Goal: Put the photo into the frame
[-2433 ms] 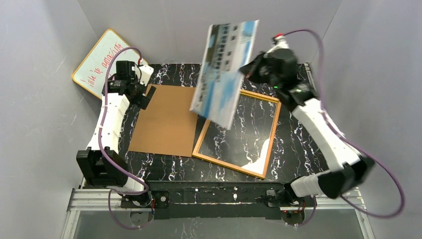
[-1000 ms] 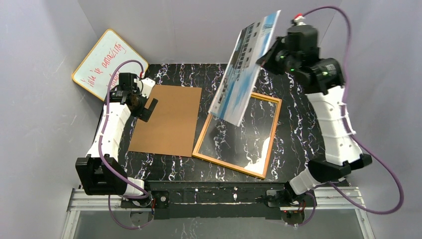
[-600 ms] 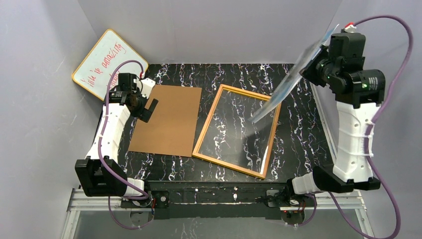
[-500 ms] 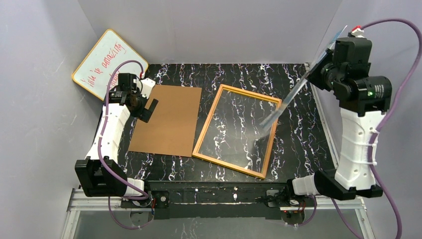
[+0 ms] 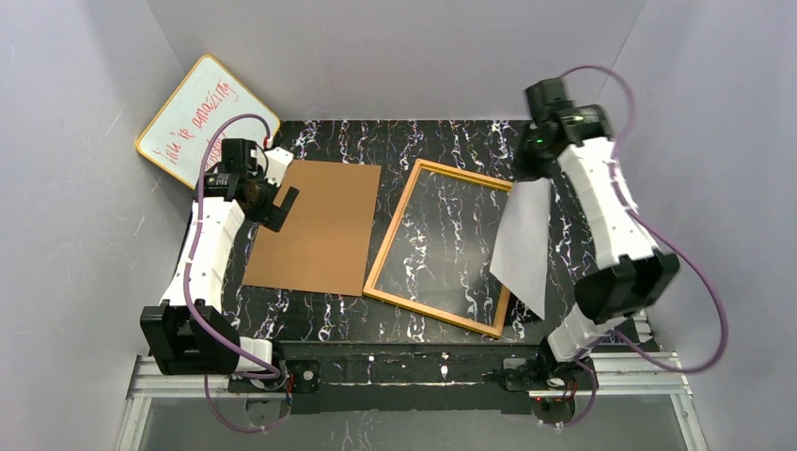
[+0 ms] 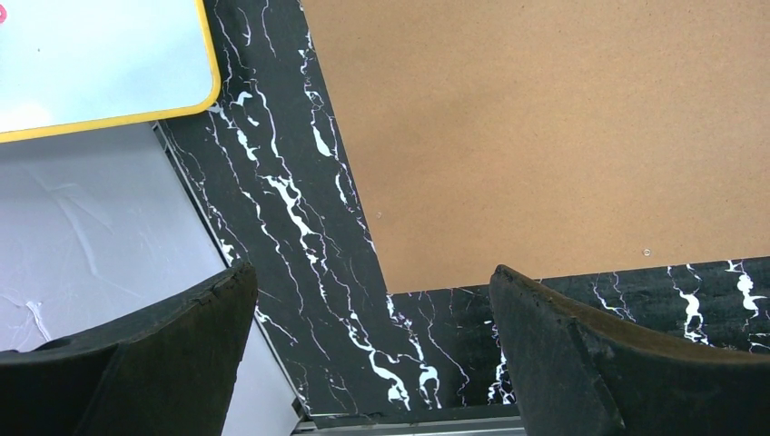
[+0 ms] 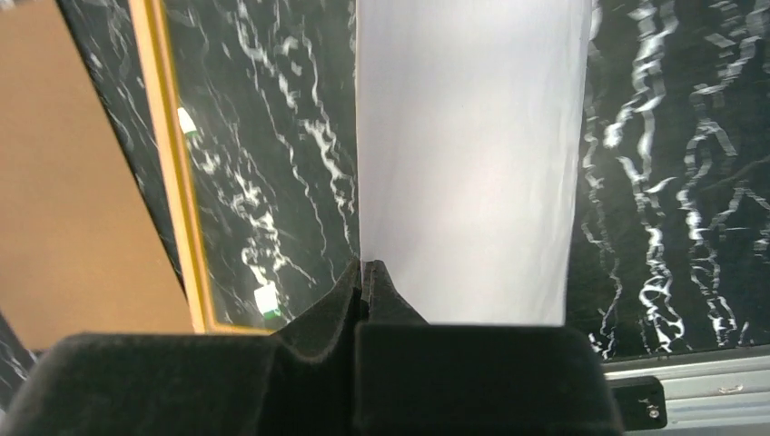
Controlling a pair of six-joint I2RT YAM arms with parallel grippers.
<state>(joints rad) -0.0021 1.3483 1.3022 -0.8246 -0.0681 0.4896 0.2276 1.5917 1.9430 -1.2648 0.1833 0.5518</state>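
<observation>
While aloft, white rectangular photo (image 5: 522, 240).

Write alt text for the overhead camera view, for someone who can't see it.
The right gripper pinches the photo by its far edge, white back showing, over the right edge of the frame lying on the black marbled table. The left gripper hovers open at the brown backing board's left edge; a whiteboard leans far left.

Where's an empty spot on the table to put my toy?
The far strip of table behind the board and frame is bare, and so is the near strip before them. It's crowded on the right, where the photo hangs by the frame's edge.
</observation>
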